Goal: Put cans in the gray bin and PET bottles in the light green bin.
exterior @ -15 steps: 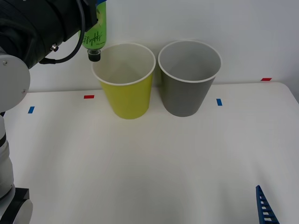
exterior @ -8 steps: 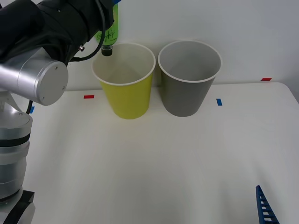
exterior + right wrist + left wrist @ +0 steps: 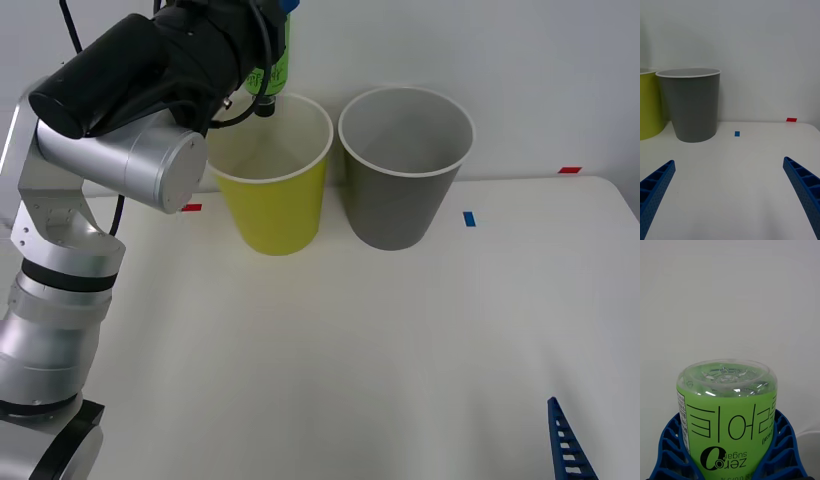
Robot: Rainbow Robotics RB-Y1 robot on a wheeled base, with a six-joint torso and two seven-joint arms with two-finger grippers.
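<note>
The left gripper [image 3: 730, 465], clamped around the PET bottle [image 3: 272, 75] (cap down), hangs over the light green bin's [image 3: 270, 215] opening; released here, it should drop into the bin.

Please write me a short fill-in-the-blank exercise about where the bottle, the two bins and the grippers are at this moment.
1. The left gripper holds the PET bottle with its black cap pointing ____.
2. The bottle hangs above the opening of the ____ bin.
3. On the table, the gray bin stands on the robot's ____ of the light green bin.
4. The right gripper, low over the table, has its fingers ____.

Missing words: down; light green; right; open
</note>
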